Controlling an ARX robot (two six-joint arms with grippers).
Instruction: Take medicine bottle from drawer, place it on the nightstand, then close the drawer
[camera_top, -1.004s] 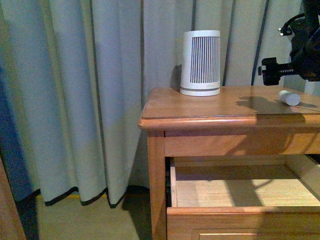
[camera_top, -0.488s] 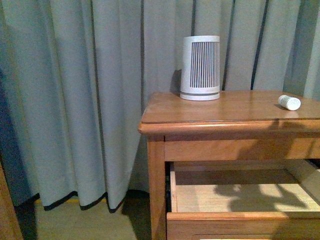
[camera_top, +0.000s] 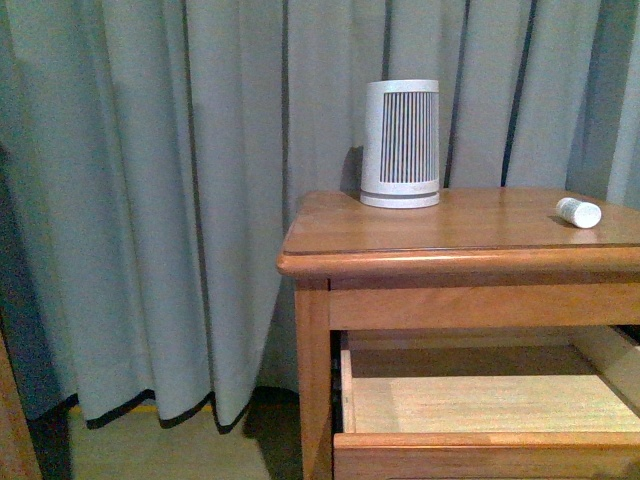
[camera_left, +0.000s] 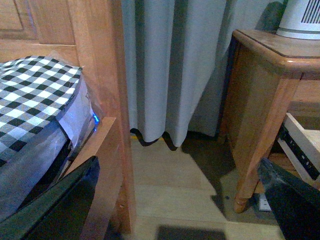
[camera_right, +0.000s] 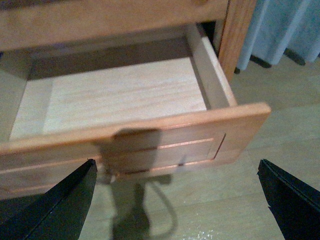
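Drawer (camera_top: 480, 400) front cut off by front view's lower edge | nightstand (camera_top: 450, 262) right side out of frame | knob (camera_right: 116, 145) blurred

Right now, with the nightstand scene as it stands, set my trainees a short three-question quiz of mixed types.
1. True or false: the medicine bottle lies on its side on the nightstand top.
2. Multiple choice: the drawer is A) shut, B) pulled open and empty, C) pulled open with a bottle inside.
3. Short answer: what stands at the back of the nightstand top, before the curtain?

Key: 1 true. 2 B. 3 the white slatted device.
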